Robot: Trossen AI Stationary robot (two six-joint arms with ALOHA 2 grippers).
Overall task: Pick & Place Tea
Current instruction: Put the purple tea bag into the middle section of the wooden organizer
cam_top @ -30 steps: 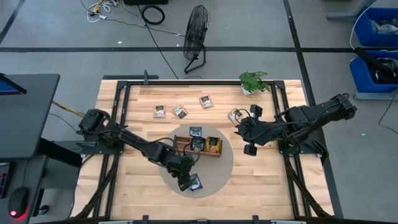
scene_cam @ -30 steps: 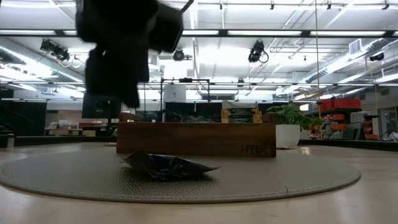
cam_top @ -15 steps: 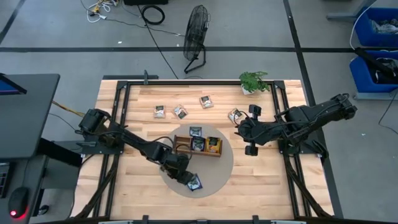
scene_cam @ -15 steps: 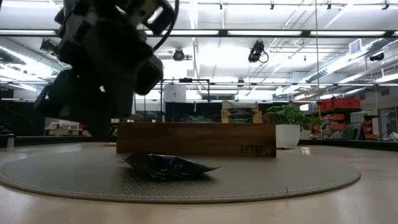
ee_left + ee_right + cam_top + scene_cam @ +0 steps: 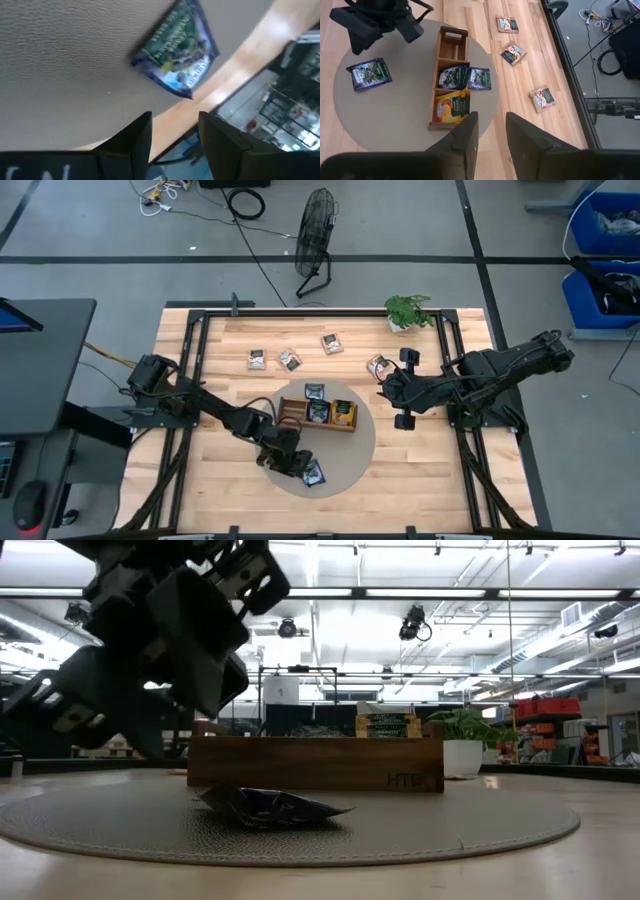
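High view, lower centre: left hand point(image 5: 283, 461) hovers empty, fingers parted, beside dark blue tea packet point(image 5: 313, 473); right hand point(image 5: 383, 388) narrowly parted.

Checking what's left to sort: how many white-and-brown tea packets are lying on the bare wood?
4, all beyond the round mat: one, a second beside it, a third further along, and a fourth by the right hand. The arms may hide more.

Left claw point(image 5: 287, 461) parted, empty; right claw point(image 5: 384, 388) parted, empty, raised
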